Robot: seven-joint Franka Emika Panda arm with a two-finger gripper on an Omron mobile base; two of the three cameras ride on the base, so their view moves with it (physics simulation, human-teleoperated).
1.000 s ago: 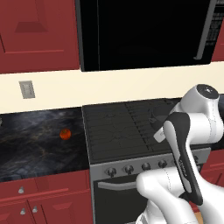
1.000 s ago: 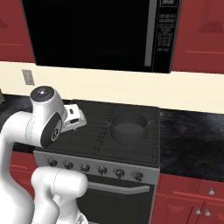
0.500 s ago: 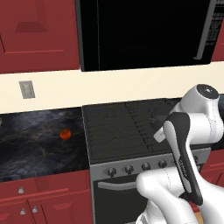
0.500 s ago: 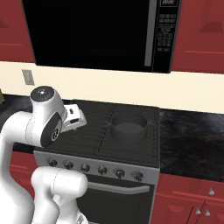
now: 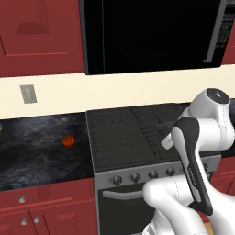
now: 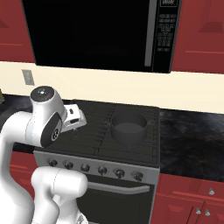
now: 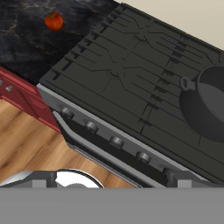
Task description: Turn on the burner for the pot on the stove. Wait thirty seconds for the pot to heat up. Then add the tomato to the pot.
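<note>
Stove [image 5: 133, 133]: wide black gas cooktop with ribbed grates, set between two stretches of dark marbled counter, below a black microwave [image 6: 96, 35] and red upper cabinets.
Stove front: grey steel panel with a row of round dark knobs [image 7: 116, 142] above a long oven handle [image 6: 116, 189]; six knobs can be counted in the right base view.
Pot [image 6: 128, 128]: dark grey, round, open at the top, standing on the right half of the cooktop toward the back; in the hand view a small side handle sticks out toward the grate centre.
Tomato [image 5: 69, 140]: small red-orange ball lying on the counter [image 5: 41, 147] left of the stove, near the stove's edge but not touching it, well apart from the pot.
Gripper [image 6: 74, 118]: held in the air above the front left part of the cooktop, the hand camera looking down over knobs, grates and pot. The fingers themselves are hidden behind the arm's body in both base views; they stand spread as wide as they go, with nothing between them.
Arm: white, folded high over the stove front, touching none of the knobs.
Wall: cream backsplash with a grey outlet plate [image 5: 28, 93] at the left.
Lower cabinets: red, with small round pulls [image 5: 22, 199].
Floor: wood planks seen in the hand view.
</note>
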